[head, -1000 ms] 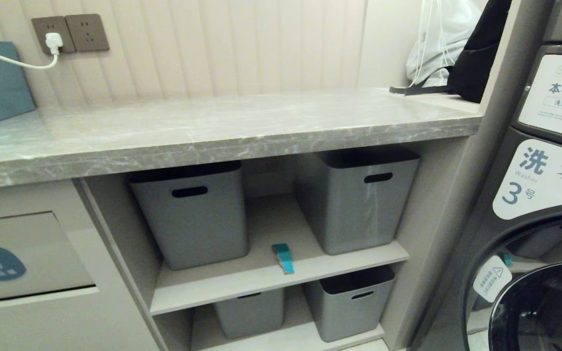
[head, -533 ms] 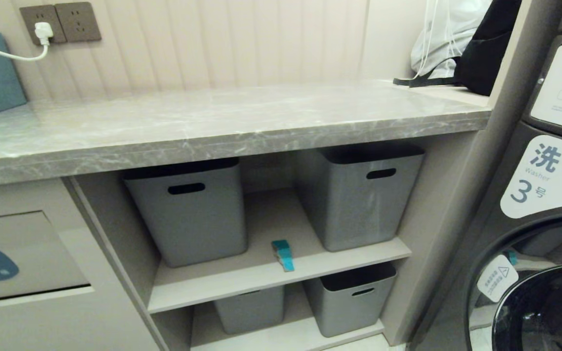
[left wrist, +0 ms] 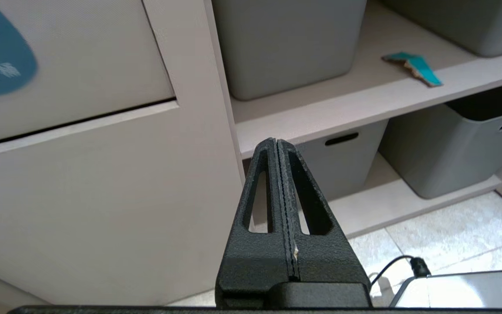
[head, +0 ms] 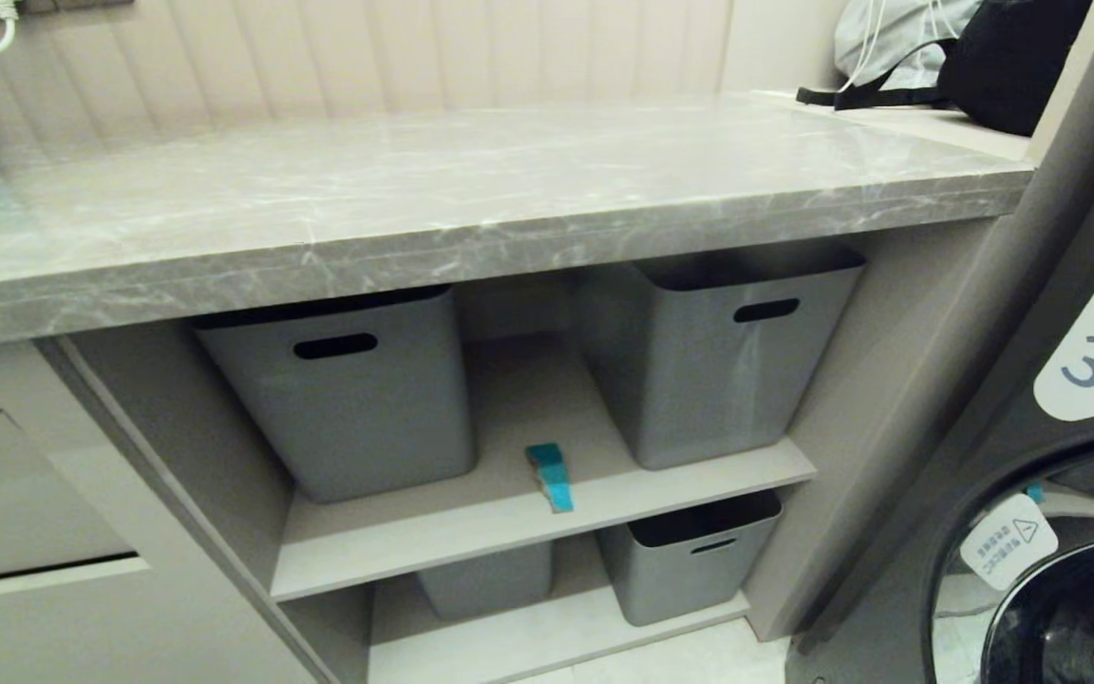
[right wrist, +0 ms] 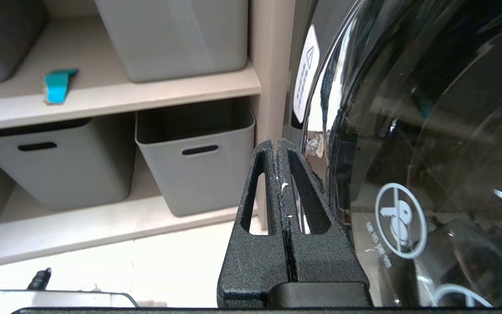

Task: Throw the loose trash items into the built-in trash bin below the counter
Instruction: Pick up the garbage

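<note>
left claw (left wrist: 276, 141): closed, empty | right claw (right wrist: 276, 141): closed, empty

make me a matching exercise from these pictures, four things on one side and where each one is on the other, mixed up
Things:
1. teal wrapper
2. black bag
3. bin flap with blue icon
4. washer door

Places:
A. on the counter top, far right corner
B. cabinet front, left of the open shelves
C. upper shelf, between two grey tubs
D. right of the shelves, low down

Pairs: 1-C, 2-A, 3-B, 4-D
</note>
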You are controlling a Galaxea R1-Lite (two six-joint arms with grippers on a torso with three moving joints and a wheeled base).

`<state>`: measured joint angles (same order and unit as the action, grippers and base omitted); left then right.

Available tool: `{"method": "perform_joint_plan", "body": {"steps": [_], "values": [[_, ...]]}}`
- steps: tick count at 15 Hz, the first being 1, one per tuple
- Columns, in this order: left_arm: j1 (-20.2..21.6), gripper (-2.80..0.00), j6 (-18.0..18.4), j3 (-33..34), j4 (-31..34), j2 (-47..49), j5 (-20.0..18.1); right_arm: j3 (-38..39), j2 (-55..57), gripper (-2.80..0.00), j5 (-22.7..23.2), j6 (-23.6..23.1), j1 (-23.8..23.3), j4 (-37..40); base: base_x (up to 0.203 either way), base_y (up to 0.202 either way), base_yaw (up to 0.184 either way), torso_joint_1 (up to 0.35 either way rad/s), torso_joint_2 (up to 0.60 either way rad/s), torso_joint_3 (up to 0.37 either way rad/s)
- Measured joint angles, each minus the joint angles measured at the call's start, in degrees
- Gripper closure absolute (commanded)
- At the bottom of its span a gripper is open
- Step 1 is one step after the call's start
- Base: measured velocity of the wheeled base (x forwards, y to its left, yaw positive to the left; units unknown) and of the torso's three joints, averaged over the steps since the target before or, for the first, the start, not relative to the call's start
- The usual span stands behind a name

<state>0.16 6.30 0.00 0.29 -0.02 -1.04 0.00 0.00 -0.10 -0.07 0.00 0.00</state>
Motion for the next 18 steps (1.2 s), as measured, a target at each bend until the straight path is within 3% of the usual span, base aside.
{"method": "perform_joint_plan", "body": {"steps": [7, 9, 13, 15, 18], "values": [[0.0, 0.0, -1.8, 0.0, 0.0, 0.0, 0.4, 0.0, 0.0, 0.0, 0.0, 0.0, 0.0, 0.0, 0.0, 0.0, 0.0, 0.004, 0.0, -0.142], [0.0, 0.0, 0.3, 0.0, -0.1, 0.0, -0.1, 0.0, 0.0, 0.0, 0.0, 0.0, 0.0, 0.0, 0.0, 0.0, 0.0, 0.004, 0.0, -0.013], [0.0, 0.0, 0.9, -2.1, -0.4, 0.0, -1.2, 0.0, 0.0, 0.0, 0.0, 0.0, 0.0, 0.0, 0.0, 0.0, 0.0, 0.0, 0.0, 0.0], [-0.1, 0.0, 0.8, -5.6, 0.6, 0.4, -5.9, 0.0, 0.0, 0.0, 0.0, 0.0, 0.0, 0.0, 0.0, 0.0, 0.0, 0.0, 0.0, 0.0], [-0.1, 0.0, 0.8, -9.9, 4.6, 2.1, -16.6, 0.0, 0.0, 0.0, 0.0, 0.0, 0.0, 0.0, 0.0, 0.0, 0.0, 0.0, 0.0, 0.0]]}}
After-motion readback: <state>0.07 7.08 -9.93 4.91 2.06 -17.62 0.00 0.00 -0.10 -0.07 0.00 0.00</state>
